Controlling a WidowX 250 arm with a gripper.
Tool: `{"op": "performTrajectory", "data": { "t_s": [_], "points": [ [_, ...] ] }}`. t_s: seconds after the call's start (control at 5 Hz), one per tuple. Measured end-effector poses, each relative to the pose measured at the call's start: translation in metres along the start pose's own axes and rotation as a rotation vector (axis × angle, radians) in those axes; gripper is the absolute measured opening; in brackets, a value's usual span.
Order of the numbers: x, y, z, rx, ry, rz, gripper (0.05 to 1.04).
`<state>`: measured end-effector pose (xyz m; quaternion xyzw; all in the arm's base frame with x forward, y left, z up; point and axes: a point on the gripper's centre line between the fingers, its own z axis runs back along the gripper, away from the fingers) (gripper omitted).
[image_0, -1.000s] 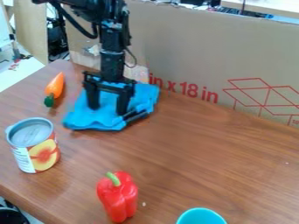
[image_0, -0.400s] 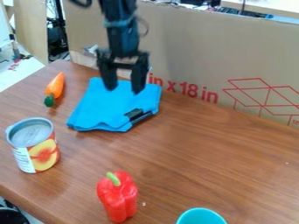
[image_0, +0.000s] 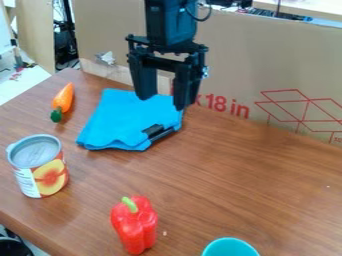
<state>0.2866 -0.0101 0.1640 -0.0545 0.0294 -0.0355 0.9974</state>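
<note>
My gripper (image_0: 163, 101) hangs at upper centre with its jaws spread wide and nothing pinched between them, so the blue folded cloth (image_0: 127, 120) lies slack on the wooden table (image_0: 234, 175), borne by the tabletop alone. The cloth sits upper left, its upper right part just below the fingertips. A black object (image_0: 159, 132) rests at its lower right edge, and the toy carrot (image_0: 63, 100) lies farther left.
</note>
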Motion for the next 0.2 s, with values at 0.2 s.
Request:
{"op": "performTrajectory", "data": {
  "t_s": [0.2],
  "points": [
    [-0.0344,-0.0539,0.0135,0.007,-0.034,-0.158,1.001]
  ]
}}
